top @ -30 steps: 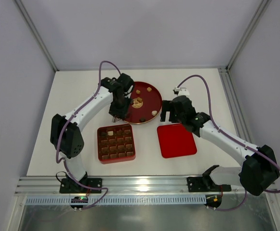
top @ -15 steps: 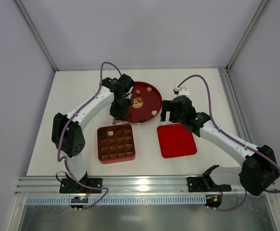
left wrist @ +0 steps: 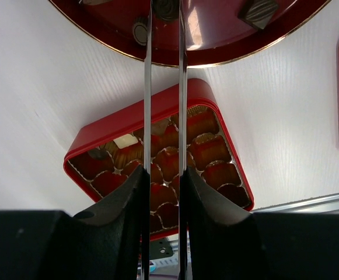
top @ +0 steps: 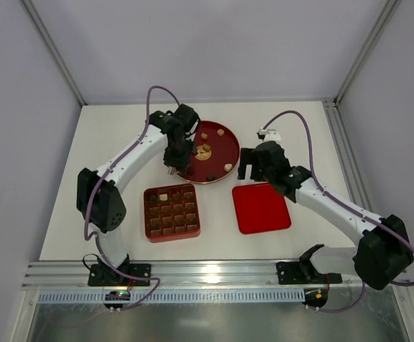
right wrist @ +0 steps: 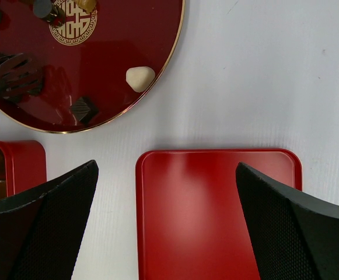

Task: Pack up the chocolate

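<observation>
**Left fingers astride 1 piece on the round plate; right jaws wide over the lid**

Most of the chocolate lies loose on a round red plate at the back of the table. Nearer the arms sit the square red tray and, to its right, the flat red lid, well apart. The left gripper hangs over the plate's near-left rim, its arm covering that part from above. The right gripper hovers at the lid's far edge, jaws spread wide with nothing between them.

The left wrist view adds what the overhead one hides. The 2 thin fingers stand close together with a dark piece between them at the top edge; whether they press on it cannot be told. Behind them the tray shows a cream-white piece in 1 cell with a dark piece next to it. The right wrist view shows a gold emblem at the plate's centre.
</observation>
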{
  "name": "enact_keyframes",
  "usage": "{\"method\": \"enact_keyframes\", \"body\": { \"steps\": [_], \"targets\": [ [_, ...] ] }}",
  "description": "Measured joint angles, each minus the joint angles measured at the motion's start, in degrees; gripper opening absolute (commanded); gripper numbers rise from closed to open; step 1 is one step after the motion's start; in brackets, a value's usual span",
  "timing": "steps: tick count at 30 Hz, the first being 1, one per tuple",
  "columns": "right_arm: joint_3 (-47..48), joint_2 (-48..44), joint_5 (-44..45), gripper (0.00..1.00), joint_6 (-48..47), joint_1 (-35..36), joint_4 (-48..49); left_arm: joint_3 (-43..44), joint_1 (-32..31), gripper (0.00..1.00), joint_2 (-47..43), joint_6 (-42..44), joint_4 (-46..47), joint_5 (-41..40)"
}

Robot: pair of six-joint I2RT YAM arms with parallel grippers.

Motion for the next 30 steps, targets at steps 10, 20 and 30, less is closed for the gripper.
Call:
{"method": "enact_keyframes", "body": {
  "steps": [10,20,30],
  "targets": [
    [0.0,0.0,0.0,1.0,0.0,-0.35,0.02,2.8,0.0,0.29,0.87,-0.04,0.17,-1.22],
    [0.0,0.0,-0.02,1.0,0.0,-0.61,0.07,5.09,0.0,0.29,1.31,-0.2,-0.02,-1.4],
    [0.0,0.0,-0.02,1.0,0.0,-0.7,0.39,5.09,0.0,0.29,0.94,-0.26,-1.03,-1.4]
  ]
}}
